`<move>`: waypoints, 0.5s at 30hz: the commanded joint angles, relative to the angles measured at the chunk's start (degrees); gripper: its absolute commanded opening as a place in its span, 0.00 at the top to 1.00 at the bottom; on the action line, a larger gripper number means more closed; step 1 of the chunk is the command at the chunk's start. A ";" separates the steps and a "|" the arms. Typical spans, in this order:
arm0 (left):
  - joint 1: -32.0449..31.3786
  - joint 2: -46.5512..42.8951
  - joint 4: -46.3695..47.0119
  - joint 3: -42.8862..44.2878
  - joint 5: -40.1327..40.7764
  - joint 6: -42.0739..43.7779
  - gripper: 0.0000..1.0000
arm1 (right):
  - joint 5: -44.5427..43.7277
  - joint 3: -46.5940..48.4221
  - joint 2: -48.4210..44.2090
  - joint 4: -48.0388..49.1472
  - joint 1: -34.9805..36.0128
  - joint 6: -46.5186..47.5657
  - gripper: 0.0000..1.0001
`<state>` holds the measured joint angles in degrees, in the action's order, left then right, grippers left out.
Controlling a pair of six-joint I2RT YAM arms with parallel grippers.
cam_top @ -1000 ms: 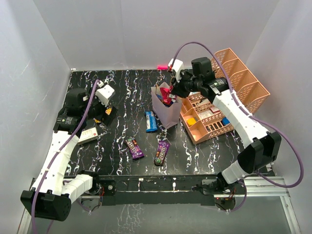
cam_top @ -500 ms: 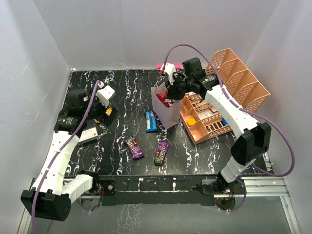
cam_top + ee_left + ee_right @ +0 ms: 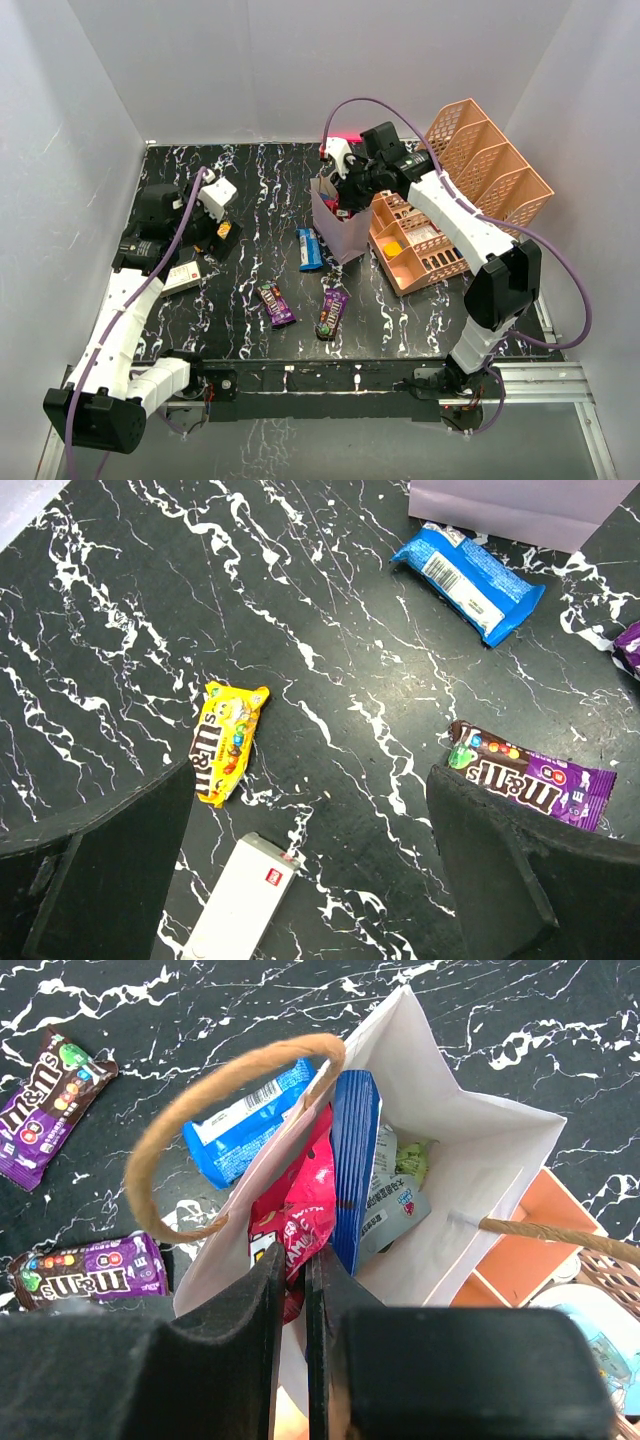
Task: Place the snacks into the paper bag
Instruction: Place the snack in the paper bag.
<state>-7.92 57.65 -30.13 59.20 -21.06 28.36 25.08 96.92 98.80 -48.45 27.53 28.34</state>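
The pale paper bag (image 3: pixel 340 232) stands upright mid-table; the right wrist view looks down into its open mouth (image 3: pixel 480 1160). My right gripper (image 3: pixel 346 194) (image 3: pixel 297 1256) is shut on a red-pink packet (image 3: pixel 300 1195), held in the bag's mouth beside a blue pouch (image 3: pixel 352 1160) and a silver packet (image 3: pixel 395 1210). On the table lie a blue packet (image 3: pixel 309 249) (image 3: pixel 468 580) and two purple M&M's packs (image 3: pixel 277 303) (image 3: pixel 332 312). My left gripper (image 3: pixel 214 232) (image 3: pixel 310 780) is open and empty above a yellow M&M's pack (image 3: pixel 225 742).
Salmon-pink mesh organiser trays (image 3: pixel 490 160) stand right of the bag, a lower one (image 3: pixel 425 255) touching it. A white box (image 3: pixel 182 277) (image 3: pixel 245 900) lies under my left gripper. A pink item (image 3: pixel 345 136) sits at the back wall.
My right gripper has moved down over the bag's mouth with the red-pink packet in it. The left arm has barely moved.
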 commanded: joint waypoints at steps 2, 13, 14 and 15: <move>0.50 -0.80 0.25 -0.58 0.50 0.29 0.02 | 0.08 3.68 0.24 0.77 0.11 -1.08 0.86; 0.45 -0.96 1.04 -1.39 3.20 -0.40 0.02 | 0.83 4.40 0.86 0.36 0.20 -2.41 0.81; 0.53 -1.07 1.10 -1.47 3.48 -0.45 0.02 | 0.92 4.39 0.86 0.37 0.20 -2.74 0.80; 0.54 -1.11 1.19 -1.58 3.76 -0.49 0.02 | 0.99 4.45 0.86 0.37 0.32 -2.89 0.79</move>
<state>-7.92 57.65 -29.71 58.11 -18.74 28.29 25.21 98.15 99.83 -49.41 27.53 26.85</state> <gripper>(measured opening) 0.983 0.194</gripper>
